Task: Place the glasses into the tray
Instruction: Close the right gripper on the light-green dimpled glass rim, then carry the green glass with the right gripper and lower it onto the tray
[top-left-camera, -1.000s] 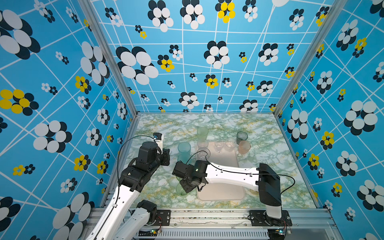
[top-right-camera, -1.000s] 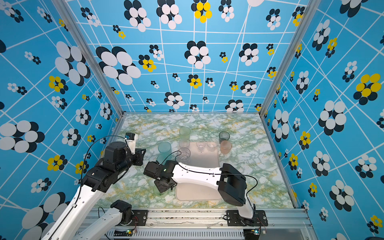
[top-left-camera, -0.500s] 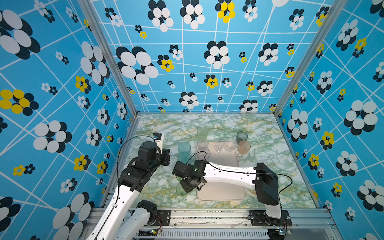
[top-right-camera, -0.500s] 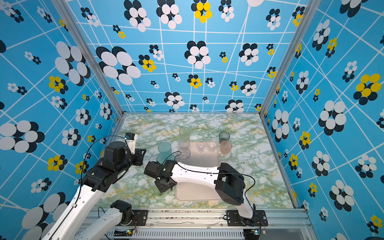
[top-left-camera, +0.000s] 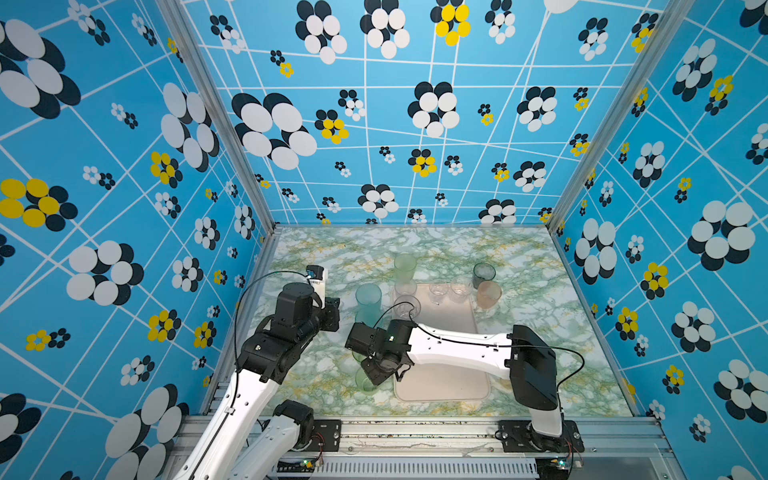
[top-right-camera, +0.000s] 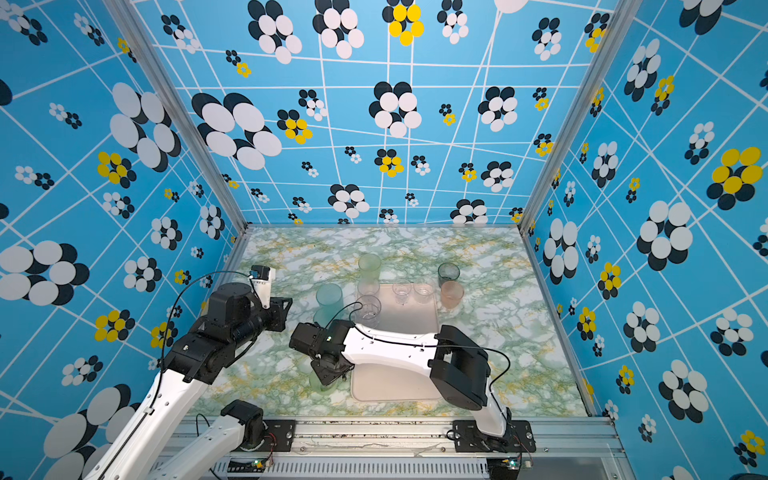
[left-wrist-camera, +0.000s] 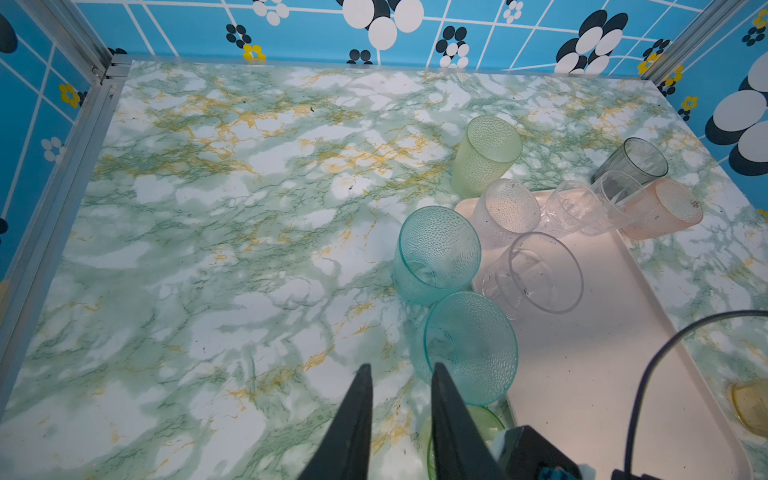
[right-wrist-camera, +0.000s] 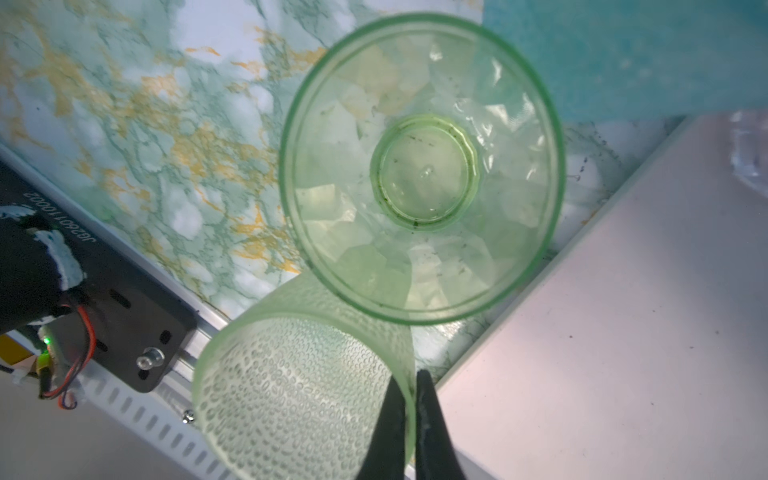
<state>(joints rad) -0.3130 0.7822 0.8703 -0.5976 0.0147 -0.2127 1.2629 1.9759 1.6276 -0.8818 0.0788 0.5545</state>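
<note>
My right gripper (right-wrist-camera: 409, 374) is shut on the rim of a pale green dimpled glass (right-wrist-camera: 299, 395), one finger inside and one outside. This glass (top-left-camera: 365, 384) stands just off the near left corner of the cream-pink tray (top-left-camera: 457, 386). A green faceted glass (right-wrist-camera: 419, 166) stands right beside it. My left gripper (left-wrist-camera: 402, 368) hangs open over the table with nothing between its fingers, one finger in front of a teal glass (left-wrist-camera: 469, 345). Four clear glasses (left-wrist-camera: 540, 274) stand at the tray's (left-wrist-camera: 582, 374) far end.
Off the tray stand a second teal glass (left-wrist-camera: 436, 253), a lime glass (left-wrist-camera: 484, 153), a smoky grey glass (left-wrist-camera: 631, 162) and a pink glass (left-wrist-camera: 665, 208). An amber glass (left-wrist-camera: 748, 407) shows at the view's edge. Patterned walls enclose three sides of the table.
My right gripper's fingers have closed on the rim of the pale green dimpled glass. Both arms have stayed nearly where they were.
</note>
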